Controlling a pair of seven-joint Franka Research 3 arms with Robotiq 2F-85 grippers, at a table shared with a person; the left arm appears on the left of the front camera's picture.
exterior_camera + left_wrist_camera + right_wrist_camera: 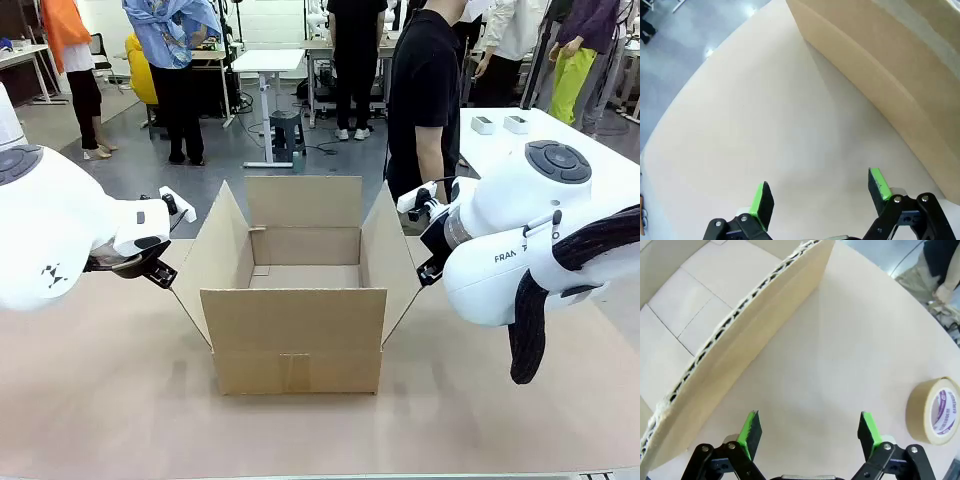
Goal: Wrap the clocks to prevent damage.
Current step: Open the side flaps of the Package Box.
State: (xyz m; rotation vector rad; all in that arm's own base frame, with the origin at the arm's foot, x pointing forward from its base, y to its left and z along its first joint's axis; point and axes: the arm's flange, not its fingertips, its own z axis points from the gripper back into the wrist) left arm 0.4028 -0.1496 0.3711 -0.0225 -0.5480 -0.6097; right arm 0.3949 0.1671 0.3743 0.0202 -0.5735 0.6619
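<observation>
Box point(295, 320) stands open on tan table point(100, 400), grey floor point(130, 160) beyond, both jaws apart.

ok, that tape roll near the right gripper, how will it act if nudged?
The tape roll seems to lie flat on the table, so a push would probably slide it, not roll it. It looks like a stiff ring with a hollow core, likely light. Tipped on edge it could roll away.
</observation>
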